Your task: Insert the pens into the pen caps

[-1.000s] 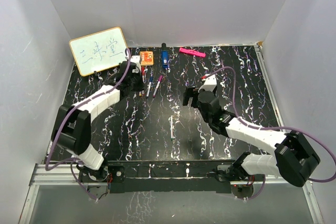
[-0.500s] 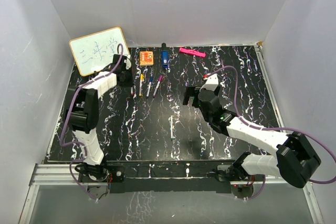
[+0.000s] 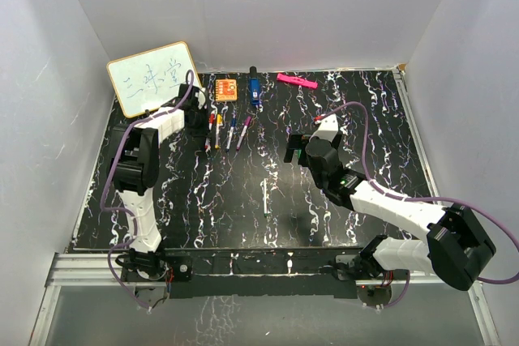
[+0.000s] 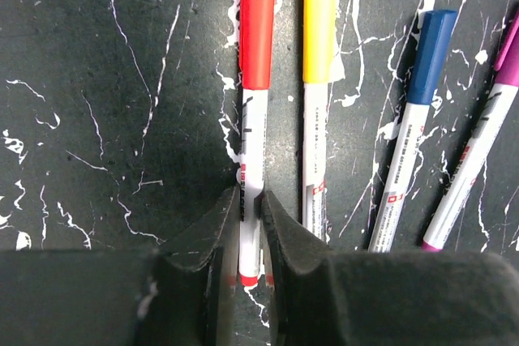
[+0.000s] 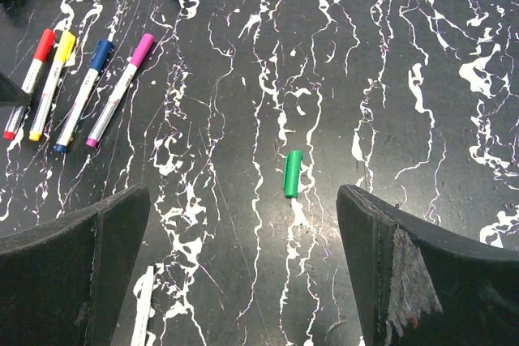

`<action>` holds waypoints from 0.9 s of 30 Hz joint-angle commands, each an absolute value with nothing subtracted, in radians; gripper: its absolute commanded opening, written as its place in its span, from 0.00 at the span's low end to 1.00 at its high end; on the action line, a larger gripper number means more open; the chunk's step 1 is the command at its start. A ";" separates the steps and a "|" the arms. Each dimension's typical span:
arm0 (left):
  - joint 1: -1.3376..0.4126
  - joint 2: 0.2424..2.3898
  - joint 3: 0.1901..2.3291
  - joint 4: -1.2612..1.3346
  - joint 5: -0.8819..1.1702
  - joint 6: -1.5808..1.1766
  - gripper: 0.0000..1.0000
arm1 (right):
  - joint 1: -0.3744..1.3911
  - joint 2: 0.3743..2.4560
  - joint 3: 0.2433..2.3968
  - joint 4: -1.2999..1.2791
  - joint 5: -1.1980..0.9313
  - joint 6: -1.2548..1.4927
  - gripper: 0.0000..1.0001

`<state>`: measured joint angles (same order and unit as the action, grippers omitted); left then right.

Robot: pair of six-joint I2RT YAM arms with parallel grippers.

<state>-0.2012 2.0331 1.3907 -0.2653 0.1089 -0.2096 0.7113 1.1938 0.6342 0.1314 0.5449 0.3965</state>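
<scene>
**At the pen-capping rig:** On the far-left side of the black marbled tabletop (image 3: 203,208), the left tool (image 4: 250,228) is pinching almost shut around the lower barrel of a red-capped pen (image 4: 256,111). The pen is lying flat, its cap pointing away from the arm. Just to its right, a yellow-capped pen (image 4: 318,54), a blue-capped pen (image 4: 418,103) and a purple-capped pen (image 4: 495,119) are lying side by side in a row, the last two slanting a little. Nearer the middle, well apart from that row, a lone white pen (image 3: 265,197) is resting on the tabletop. Further right, a green cap (image 5: 293,173) is lying alone on the tabletop just ahead of the right tool (image 5: 241,200), whose fingers are standing wide apart and gripping nothing.
</scene>
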 commanded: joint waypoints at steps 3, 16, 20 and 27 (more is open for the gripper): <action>-0.199 2.054 1.434 -0.317 0.108 -0.236 0.20 | 0.708 1.197 0.693 0.158 0.586 0.396 0.98; -0.193 1.931 1.492 -0.366 0.073 -0.230 0.33 | 0.695 1.225 0.692 0.160 0.620 0.432 0.98; -0.197 1.841 1.447 -0.375 0.093 -0.221 0.32 | 0.671 1.232 0.690 0.161 0.590 0.463 0.98; -0.359 1.668 1.236 -0.399 0.122 -0.236 0.34 | 0.667 1.245 0.690 0.143 0.604 0.462 0.88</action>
